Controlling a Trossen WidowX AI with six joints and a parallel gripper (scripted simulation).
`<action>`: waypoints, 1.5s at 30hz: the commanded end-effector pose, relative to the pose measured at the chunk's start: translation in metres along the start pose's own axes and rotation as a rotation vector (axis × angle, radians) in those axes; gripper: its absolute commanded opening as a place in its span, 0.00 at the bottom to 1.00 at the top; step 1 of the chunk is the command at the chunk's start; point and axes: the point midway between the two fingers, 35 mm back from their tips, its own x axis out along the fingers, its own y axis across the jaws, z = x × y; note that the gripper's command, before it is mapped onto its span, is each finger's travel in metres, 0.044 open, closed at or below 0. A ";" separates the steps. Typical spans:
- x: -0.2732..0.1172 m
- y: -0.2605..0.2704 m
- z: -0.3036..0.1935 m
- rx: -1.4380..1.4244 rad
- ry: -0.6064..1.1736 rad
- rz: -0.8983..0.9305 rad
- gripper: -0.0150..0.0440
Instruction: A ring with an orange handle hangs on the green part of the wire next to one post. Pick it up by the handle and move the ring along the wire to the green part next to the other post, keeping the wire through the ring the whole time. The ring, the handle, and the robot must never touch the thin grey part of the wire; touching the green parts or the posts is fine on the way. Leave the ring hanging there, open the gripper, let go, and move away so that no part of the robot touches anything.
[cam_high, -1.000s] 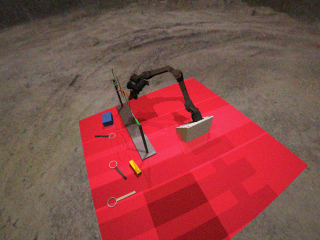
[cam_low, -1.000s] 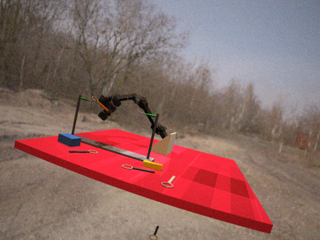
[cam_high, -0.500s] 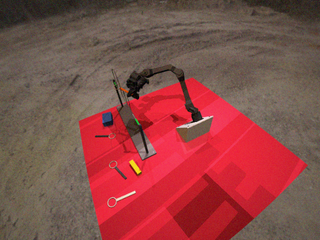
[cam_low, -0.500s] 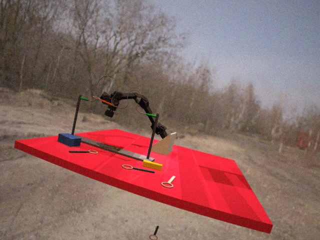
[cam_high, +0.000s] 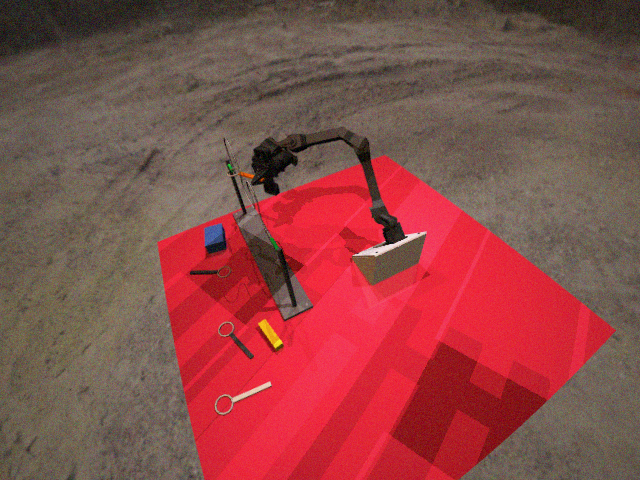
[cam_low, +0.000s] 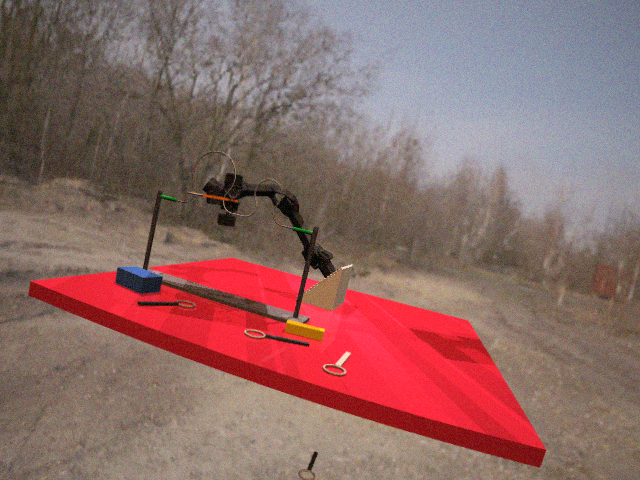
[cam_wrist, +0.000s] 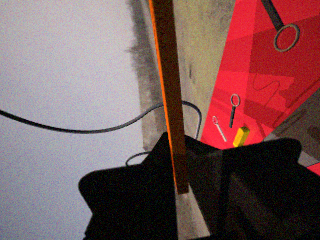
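Observation:
The orange handle (cam_high: 247, 175) (cam_low: 219, 198) (cam_wrist: 167, 75) is held in my gripper (cam_high: 262, 179) (cam_low: 236, 200) (cam_wrist: 170, 135), which is shut on it. The handle points toward the wire near the far post (cam_high: 237, 193) (cam_low: 151, 232). In the exterior view the ring (cam_low: 194, 193) looks nearly edge-on, just past the green part (cam_low: 168, 197) beside that post. Whether it touches the wire is too small to tell. The curly grey wire (cam_low: 214, 151) (cam_wrist: 75, 131) runs in loops to the other green part (cam_high: 273, 242) (cam_low: 302, 230) at the near post (cam_high: 286, 276) (cam_low: 306, 273).
A blue block (cam_high: 214, 237) (cam_low: 138, 279) lies near the far post. A yellow block (cam_high: 270, 334) (cam_low: 305, 329) lies by the near post. Loose ringed sticks, two dark and one pale (cam_high: 251, 392), lie on the red table. The wedge-shaped arm base (cam_high: 395, 260) stands behind the wire stand.

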 end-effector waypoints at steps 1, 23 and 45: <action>-0.003 0.012 0.001 0.036 -0.006 0.032 0.00; -0.005 0.045 0.005 0.224 -0.008 0.133 0.00; -0.002 0.079 0.019 0.378 -0.087 0.193 0.00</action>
